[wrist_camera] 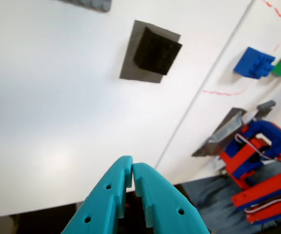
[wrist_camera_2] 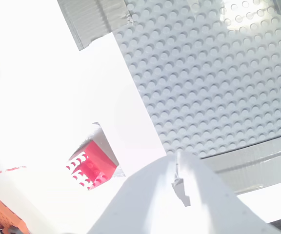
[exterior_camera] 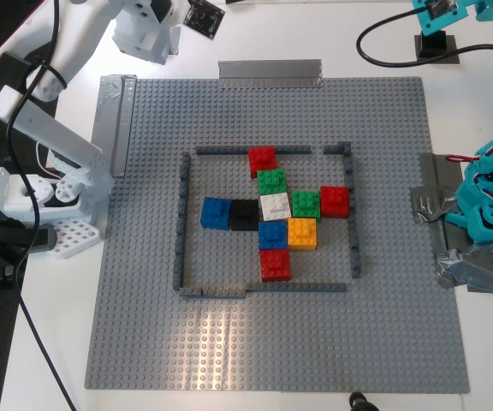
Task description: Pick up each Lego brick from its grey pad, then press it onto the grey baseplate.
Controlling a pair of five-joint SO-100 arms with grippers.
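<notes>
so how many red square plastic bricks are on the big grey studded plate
3. One red brick at the frame's far edge, one toward the exterior view's right, one nearest the camera. None seem hidden there.

My second gripper (wrist_camera_2: pixel 179 187) is showing as a white, overexposed shape, jaw tips meeting with nothing between them. A red brick (wrist_camera_2: pixel 92 165) is lying on the white table (wrist_camera_2: pixel 28 97), in full view; any pad under it is washing out in glare. The grey baseplate (wrist_camera_2: pixel 213 78) is filling much of the frame, studs clear. Silver tape (wrist_camera_2: pixel 94 17) is running along its edges.
</notes>
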